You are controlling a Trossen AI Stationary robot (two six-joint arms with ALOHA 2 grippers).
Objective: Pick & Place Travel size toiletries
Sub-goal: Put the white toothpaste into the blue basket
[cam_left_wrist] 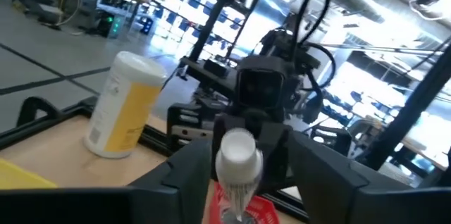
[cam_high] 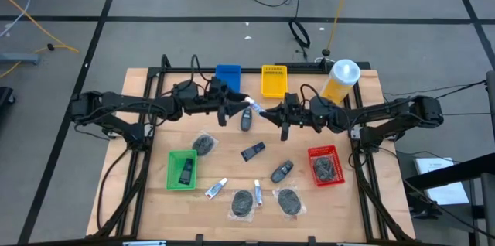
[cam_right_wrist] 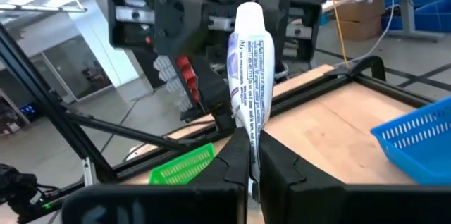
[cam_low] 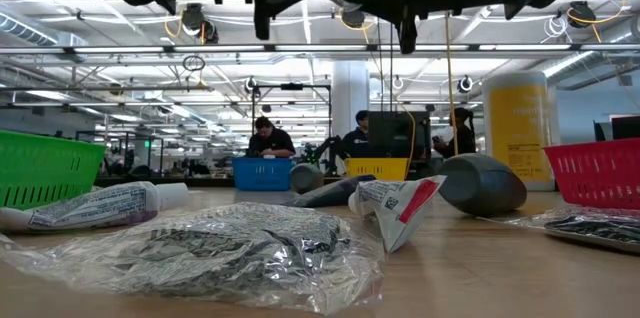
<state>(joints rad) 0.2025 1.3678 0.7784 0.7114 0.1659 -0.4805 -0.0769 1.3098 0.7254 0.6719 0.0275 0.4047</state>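
From above, the left hand [cam_high: 241,105] and right hand [cam_high: 267,112] met over the tabletop [cam_high: 348,199], a white tube [cam_high: 253,107] bridging them. In the left wrist view, the tube's cap [cam_left_wrist: 238,155] sat between its part-open fingers [cam_left_wrist: 176,175]. In the right wrist view, the right hand [cam_right_wrist: 250,175] pinched the tube's tail, closed tight.

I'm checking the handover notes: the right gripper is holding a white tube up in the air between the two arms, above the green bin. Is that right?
Not quite. The right gripper does hold the white tube up between the two arms, but the high view shows that spot at the back of the table, near the blue bin. The green bin sits near the front left.
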